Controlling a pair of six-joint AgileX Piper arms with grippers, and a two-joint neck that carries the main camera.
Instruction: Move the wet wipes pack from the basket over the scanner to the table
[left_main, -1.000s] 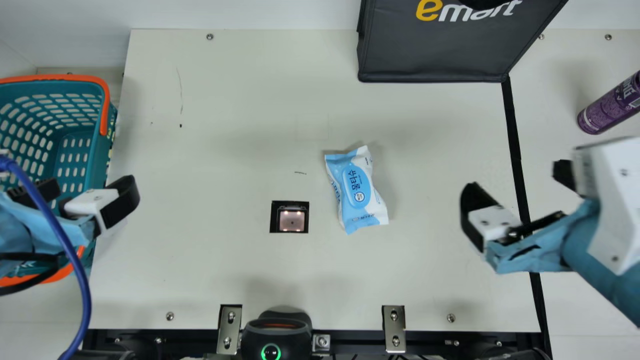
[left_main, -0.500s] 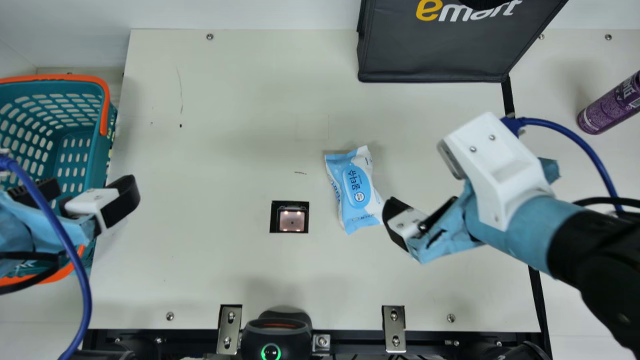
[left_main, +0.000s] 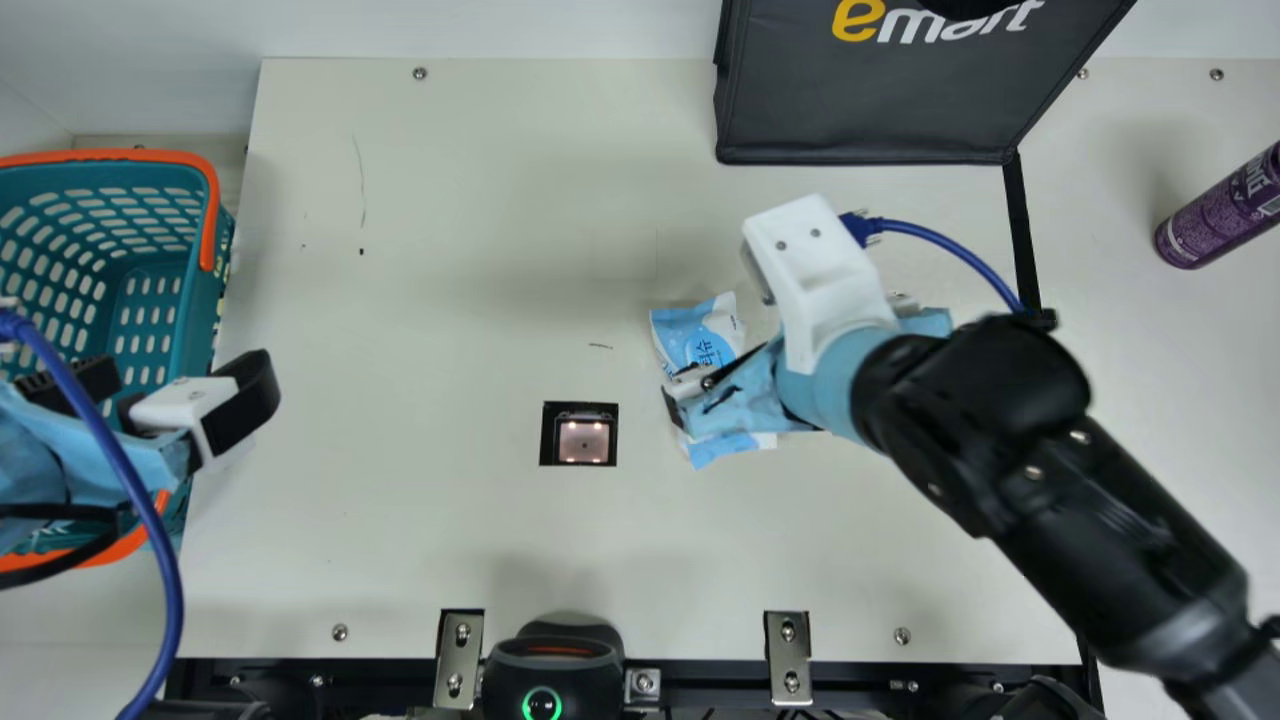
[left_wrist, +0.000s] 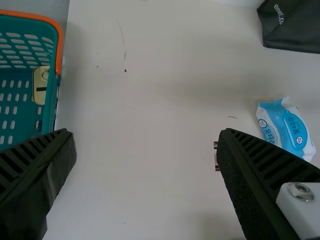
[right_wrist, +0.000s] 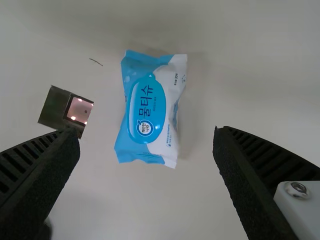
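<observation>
"So what's your right hand up to?"

"My right gripper (left_main: 706, 386) is wide, fingers well apart, with nothing between them. From the main view it's right above the wipes pack (right_wrist: 145, 112) and covers the middle of it."

"Wait, so is the pack out of the basket?"

"Yep, it's lying on the table (left_main: 450, 250), label side up, neither finger touching it. Blue and white, a bit crumpled at the ends."

"And the scanner?"

"The scanner (left_main: 585, 440) is that little square set in the tabletop with the pinkish lights. The pack is near it, on its right side in the main view, not over it."

"Other hand?"

"My left gripper (left_main: 186, 368) is wide too, and empty. From the main view it's across the side of the basket (left_main: 198, 300), the teal one with orange handles."

"Anything farther out?"

"A black bag (left_main: 860, 115) at the far edge, a purple can (left_main: 1215, 215) way over on the right, and a black gadget (left_main: 553, 672) with a green ring light at the near edge."
</observation>
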